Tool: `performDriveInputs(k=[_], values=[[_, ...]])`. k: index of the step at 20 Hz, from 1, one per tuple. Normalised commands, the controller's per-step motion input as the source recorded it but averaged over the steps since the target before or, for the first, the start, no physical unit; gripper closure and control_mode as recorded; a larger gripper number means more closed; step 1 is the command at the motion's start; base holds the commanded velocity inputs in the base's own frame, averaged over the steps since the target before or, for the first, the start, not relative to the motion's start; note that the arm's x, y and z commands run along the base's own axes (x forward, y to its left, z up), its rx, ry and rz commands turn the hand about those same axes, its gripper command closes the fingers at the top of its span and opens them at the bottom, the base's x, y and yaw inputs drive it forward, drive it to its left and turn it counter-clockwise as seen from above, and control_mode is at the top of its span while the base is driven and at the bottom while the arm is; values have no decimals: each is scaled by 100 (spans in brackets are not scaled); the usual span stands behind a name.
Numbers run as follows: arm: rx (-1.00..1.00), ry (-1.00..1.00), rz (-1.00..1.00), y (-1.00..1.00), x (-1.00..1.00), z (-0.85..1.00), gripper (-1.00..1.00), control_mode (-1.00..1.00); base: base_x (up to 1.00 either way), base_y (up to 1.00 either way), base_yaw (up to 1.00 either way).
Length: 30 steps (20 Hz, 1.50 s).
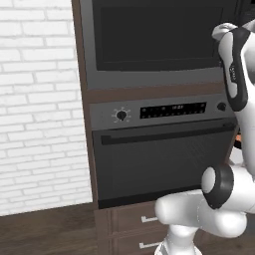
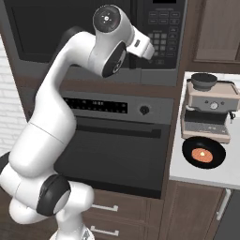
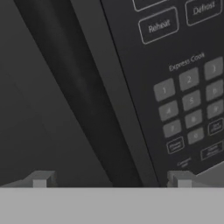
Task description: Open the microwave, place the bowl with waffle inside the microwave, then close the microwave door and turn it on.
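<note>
The robot's claw (image 3: 111, 183), jaws spread wide and holding nothing, faced the shut microwave door (image 3: 48, 109) where its upright right edge met the keypad (image 3: 188, 100), while the waffle bowl (image 2: 203, 153) waited on the counter (image 2: 206, 177) lower right.

one microwave (image 2: 93, 33), one oven (image 2: 112, 140), one coffee machine (image 2: 208, 110), one bowl (image 2: 203, 152), two drawers (image 2: 117, 208).
</note>
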Motion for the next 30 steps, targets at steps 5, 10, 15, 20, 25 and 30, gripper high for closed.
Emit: performDriveInputs(k=[5,10,15,20,25,30], values=[[0,3,0,-11,35,0,-100,-100,0,0,0],[0,2,0,-21,27,0,-100,-100,0,0,0],[0,1,0,-6,37,-4,-100,-100,0,0,0],[2,0,0,0,5,-14,100,-100,0,0,0],[0,0,0,2,5,-9,100,-100,0,0,0],[0,0,0,10,7,0,100,-100,0,0,0]])
